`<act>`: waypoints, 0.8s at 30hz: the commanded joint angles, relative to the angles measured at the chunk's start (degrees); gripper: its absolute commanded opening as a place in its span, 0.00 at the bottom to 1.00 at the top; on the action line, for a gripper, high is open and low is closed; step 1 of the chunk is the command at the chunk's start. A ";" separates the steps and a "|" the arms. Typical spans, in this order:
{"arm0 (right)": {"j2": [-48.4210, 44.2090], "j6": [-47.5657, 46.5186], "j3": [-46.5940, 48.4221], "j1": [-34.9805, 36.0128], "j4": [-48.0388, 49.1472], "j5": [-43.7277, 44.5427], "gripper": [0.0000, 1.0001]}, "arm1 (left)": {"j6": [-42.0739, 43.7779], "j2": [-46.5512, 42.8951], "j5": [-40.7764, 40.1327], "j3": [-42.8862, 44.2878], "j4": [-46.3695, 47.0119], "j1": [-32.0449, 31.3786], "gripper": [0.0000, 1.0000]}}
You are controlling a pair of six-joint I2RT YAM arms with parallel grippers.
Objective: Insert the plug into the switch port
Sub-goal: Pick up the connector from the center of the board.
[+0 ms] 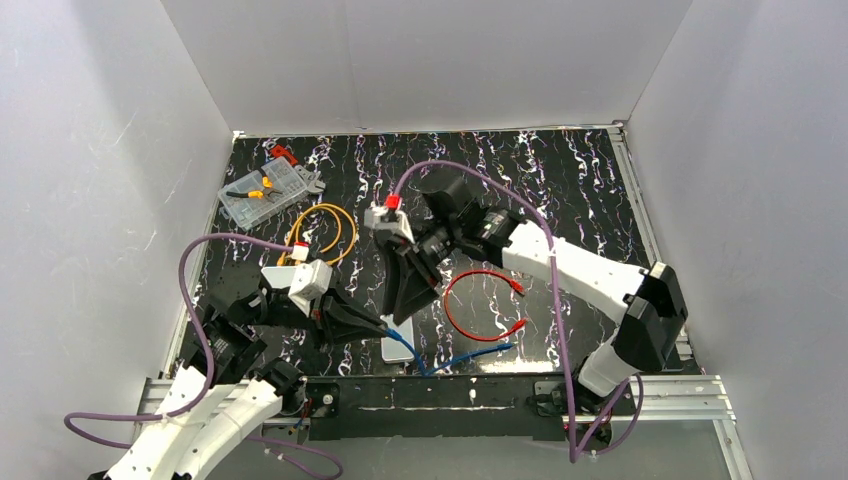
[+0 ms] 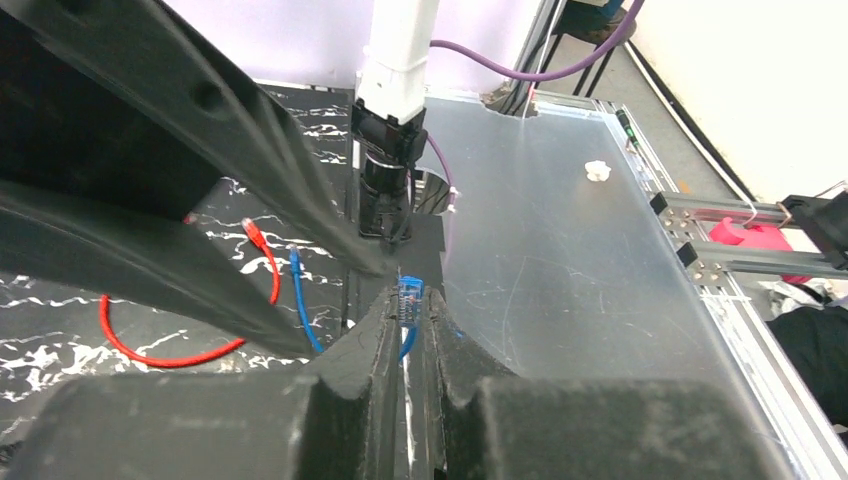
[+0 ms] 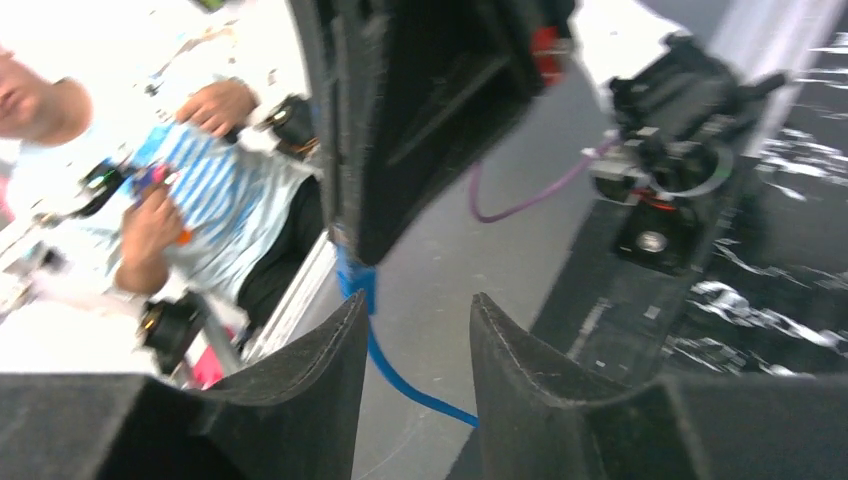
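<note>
My left gripper is shut on the blue plug, which sticks out just past its fingertips. The blue cable trails right along the mat's near edge. Just below the fingertips lies the pale grey-white switch box, partly covered; I cannot see its port. My right gripper hangs open close above the left one. The blue cable passes between its spread fingers without touching them. In the blurred right wrist view the left gripper's fingers hold the plug.
A red cable loops on the black marbled mat right of the grippers, and a yellow cable coils at back left. A clear parts box sits at far left. White walls enclose the mat; an aluminium rail runs along the near edge.
</note>
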 commanded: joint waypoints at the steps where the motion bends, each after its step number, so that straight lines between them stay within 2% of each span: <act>1: -4.52 -4.58 -0.95 -5.27 -4.16 9.88 0.50 | -3.07 -2.15 0.52 -1.16 1.72 -0.23 0.00; 5: -9.50 -11.28 -3.64 -6.55 -9.35 19.10 0.65 | -3.78 -3.14 -0.80 -2.05 1.77 -0.23 0.00; 10: -14.68 -17.86 -4.08 -6.55 -15.62 36.49 0.73 | -6.71 -1.91 -3.34 -2.00 2.22 -0.23 0.00; 13: -18.43 -18.19 -5.36 -6.57 -13.90 48.36 0.74 | -8.99 -0.01 -5.87 -0.95 1.98 -0.23 0.00; 16: -23.88 -17.92 -11.28 -6.57 -6.96 56.55 0.76 | -11.31 2.38 -9.83 0.79 0.86 -0.19 0.00; 19: -28.59 -15.36 -16.75 -6.57 -1.61 63.99 0.84 | -15.04 5.49 -11.68 2.89 0.54 -0.23 0.00; 24: -27.63 -13.48 -13.72 -6.52 -10.20 69.71 0.88 | -20.40 11.08 -10.12 6.78 2.63 -0.23 0.00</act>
